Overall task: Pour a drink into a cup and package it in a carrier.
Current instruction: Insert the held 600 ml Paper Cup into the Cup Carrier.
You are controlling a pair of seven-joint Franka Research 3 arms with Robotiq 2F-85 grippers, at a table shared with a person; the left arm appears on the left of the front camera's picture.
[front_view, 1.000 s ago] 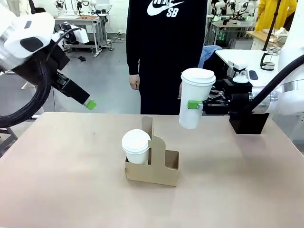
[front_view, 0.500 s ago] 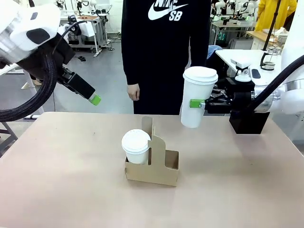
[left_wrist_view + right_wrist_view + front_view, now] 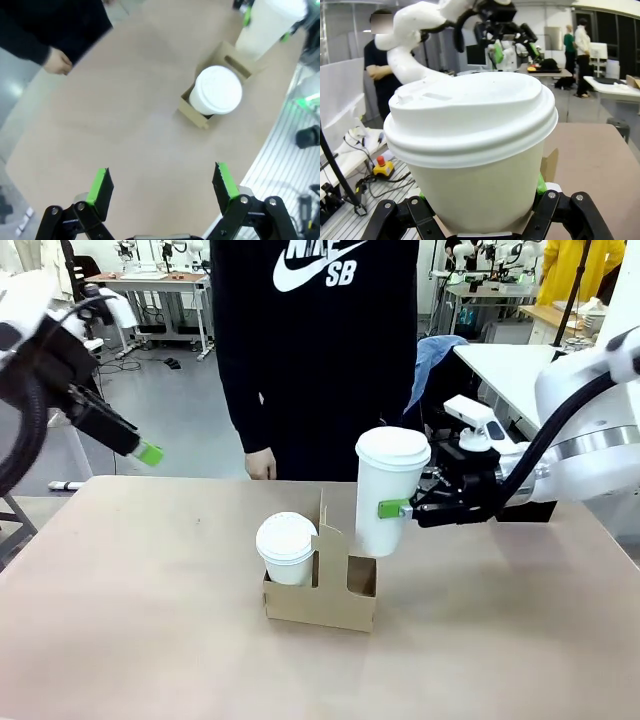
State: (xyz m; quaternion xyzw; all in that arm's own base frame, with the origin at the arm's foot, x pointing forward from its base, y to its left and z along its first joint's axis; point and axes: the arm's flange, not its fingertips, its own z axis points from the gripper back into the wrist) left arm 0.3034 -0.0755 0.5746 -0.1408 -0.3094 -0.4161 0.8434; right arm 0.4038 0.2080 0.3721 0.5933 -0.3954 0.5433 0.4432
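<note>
- One lidded white paper cup was already seated in the brown cardboard carrier.
- A second lidded cup, pinched by the right gripper, was held above the empty slot.
- Left gripper fingers were spread, empty.

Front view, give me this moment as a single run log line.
right gripper: shut on lidded cup, above carrier's free slot | left gripper: open, raised | other slot: lidded cup seated

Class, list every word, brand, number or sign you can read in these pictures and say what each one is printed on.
"SB", under a white swoosh logo: on the chest of the person's black top, front view.
The lidded cup in the right gripper: plain white, no print.
The second lidded cup and the brown carrier: no print visible.
Raised marks on the cup lid in the right wrist view: too faint to read.
</note>
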